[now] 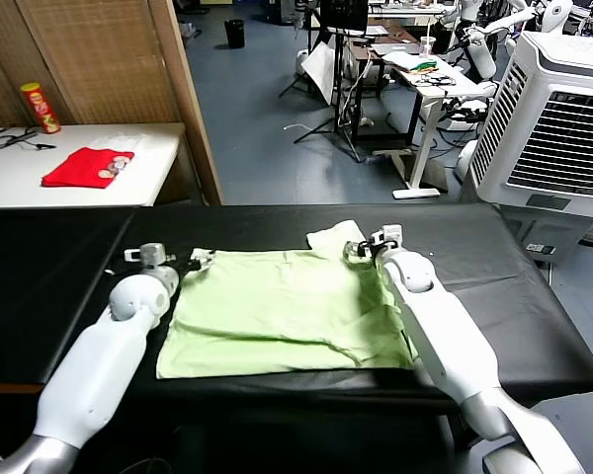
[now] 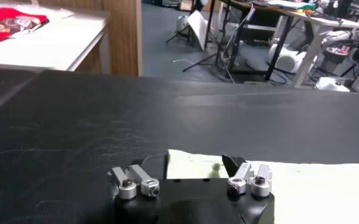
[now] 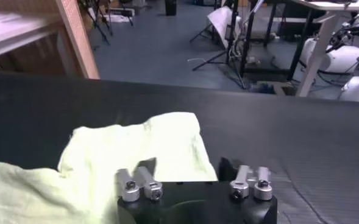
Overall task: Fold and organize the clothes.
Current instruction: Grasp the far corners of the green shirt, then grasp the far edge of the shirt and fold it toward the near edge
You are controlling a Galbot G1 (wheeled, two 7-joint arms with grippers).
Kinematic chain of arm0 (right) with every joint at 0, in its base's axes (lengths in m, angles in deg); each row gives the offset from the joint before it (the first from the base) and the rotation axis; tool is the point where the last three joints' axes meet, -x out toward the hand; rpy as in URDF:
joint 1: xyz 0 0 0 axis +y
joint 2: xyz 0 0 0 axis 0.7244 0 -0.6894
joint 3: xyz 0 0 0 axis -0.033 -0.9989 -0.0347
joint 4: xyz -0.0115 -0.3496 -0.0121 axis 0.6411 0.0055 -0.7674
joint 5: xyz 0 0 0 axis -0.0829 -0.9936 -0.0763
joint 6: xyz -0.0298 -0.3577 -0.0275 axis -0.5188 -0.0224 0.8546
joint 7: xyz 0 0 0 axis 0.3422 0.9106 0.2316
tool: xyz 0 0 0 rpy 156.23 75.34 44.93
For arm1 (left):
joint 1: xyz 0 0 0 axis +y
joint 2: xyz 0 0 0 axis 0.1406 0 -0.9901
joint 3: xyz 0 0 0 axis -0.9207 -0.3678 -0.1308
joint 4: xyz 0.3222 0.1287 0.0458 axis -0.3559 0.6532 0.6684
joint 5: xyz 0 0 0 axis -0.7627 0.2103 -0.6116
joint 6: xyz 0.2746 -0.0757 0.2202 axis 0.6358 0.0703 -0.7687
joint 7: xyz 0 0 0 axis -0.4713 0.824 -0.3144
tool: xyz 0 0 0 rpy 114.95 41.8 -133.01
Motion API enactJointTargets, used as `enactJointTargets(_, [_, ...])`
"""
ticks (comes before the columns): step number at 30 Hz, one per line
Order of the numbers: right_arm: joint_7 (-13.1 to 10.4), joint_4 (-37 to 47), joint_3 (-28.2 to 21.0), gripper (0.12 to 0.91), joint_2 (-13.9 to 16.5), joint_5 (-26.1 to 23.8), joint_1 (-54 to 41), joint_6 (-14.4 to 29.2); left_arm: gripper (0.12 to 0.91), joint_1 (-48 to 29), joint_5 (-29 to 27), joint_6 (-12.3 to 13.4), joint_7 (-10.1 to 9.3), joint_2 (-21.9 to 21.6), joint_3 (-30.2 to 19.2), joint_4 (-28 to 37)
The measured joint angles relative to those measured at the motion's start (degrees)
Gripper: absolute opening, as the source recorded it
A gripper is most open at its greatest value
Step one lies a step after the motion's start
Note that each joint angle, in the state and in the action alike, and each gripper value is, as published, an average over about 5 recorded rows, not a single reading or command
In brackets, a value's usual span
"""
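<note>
Black table (image 1: 69,247): shirt (image 1: 277,311) flat (one sleeve out). L gripper (image 2: 191,173), R gripper (image 3: 194,173) at far corners, jaws apart, grip unclear.

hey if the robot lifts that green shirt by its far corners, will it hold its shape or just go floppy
Probably floppy. The shirt lies flat with soft wrinkles, and its sleeve is crumpled, so it should sag and drape between the left tool and right tool. It looks thin and light, so lifting should be easy. On the black table it may bunch rather than slide when pushed.
</note>
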Motion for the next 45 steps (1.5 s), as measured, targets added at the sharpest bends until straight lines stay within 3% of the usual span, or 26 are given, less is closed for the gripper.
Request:
enactJointTargets(3, [0.02, 0.02, 0.43, 0.177, -0.18, -0.28, 0.27, 1.05, 0.331, -0.31, -0.10, 0.27, 0.34, 0.01, -0.11, 0.57])
enactJointTargets(5, [0.15, -0.26, 0.75, 0.128, -0.17, -0.45, 0.62, 2.09, 0.230, -0.47, -0.20, 0.43, 0.44, 0.14, -0.13, 0.87])
enactJointTargets(9, [0.87, -1.34, 1.41, 0.122, 0.24, -0.49, 1.57, 4.46, 0.130, -0.42, -0.45, 0.98, 0.56, 0.28, -0.12, 0.78])
enactJointTargets(18, [2.25, -7.44, 3.19, 0.122, 2.90, 1.60, 5.35, 8.06, 0.127, 1.31, 0.34, 1.62, -0.15, -1.05, 1.65, -2.16])
enactJointTargets(34, [-0.84, -28.53, 6.98, 0.122, 12.51, 3.24, 19.08, 0.29, 0.127, 22.04, 2.61, 0.34, -2.98, -9.69, 12.33, -27.96])
enactJointTargets(45, [-3.99, -44.51, 8.78, 0.122, 19.28, 5.87, 29.22, -6.53, 0.127, 38.87, 0.80, 1.54, -3.03, -9.39, 21.21, -41.30])
